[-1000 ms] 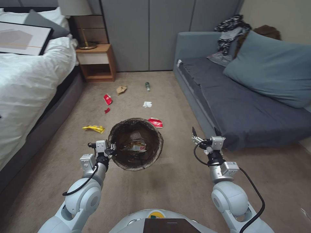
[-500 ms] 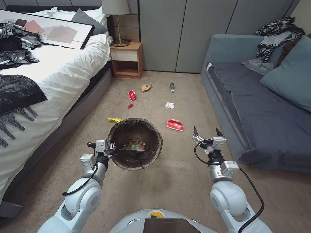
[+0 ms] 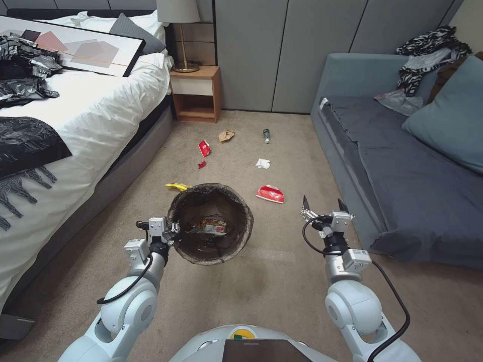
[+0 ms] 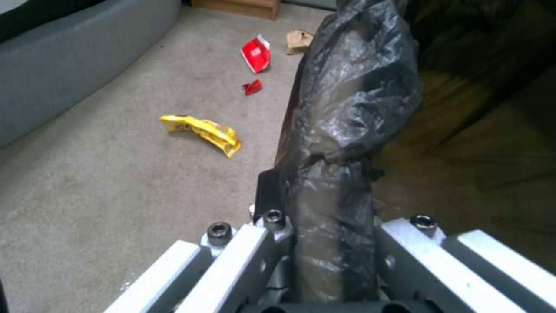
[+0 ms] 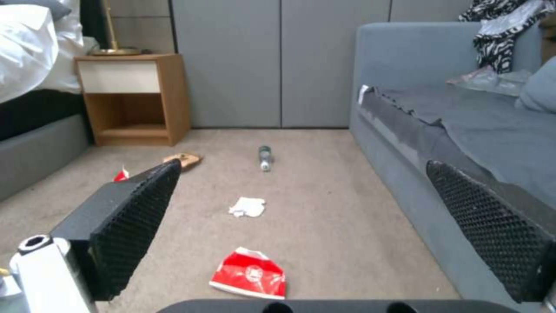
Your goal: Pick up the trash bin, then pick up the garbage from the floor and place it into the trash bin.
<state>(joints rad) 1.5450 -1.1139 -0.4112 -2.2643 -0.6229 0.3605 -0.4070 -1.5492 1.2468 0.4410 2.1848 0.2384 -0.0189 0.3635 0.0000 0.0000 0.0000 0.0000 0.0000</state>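
The trash bin [image 3: 236, 198], dark brown with a dark liner, hangs just above the carpet in front of me. My left gripper [image 3: 171, 231] is shut on its near-left rim; in the left wrist view the liner [image 4: 347, 108] is pinched between the fingers. A colourful wrapper [image 3: 209, 227] lies inside. My right gripper [image 3: 324, 205] is open and holds nothing, right of the bin. The garbage lies on the floor beyond: a red-and-white wrapper [image 3: 270, 194], a yellow wrapper [image 3: 177, 187], white paper [image 3: 262, 163], a green bottle [image 3: 266, 135], a brown paper bag [image 3: 226, 136] and another red wrapper [image 3: 204, 148].
A white bed [image 3: 90, 115] with black plastic sheets [image 3: 27, 143] runs along the left. A wooden nightstand [image 3: 196, 95] stands at the back. A grey sofa [image 3: 402, 166] lines the right, close to my right gripper. Open carpet lies between them.
The whole view has swung left, bringing more of the bed into sight, so the camera turned. Both arms hold the same pose, with the bin still gripped.
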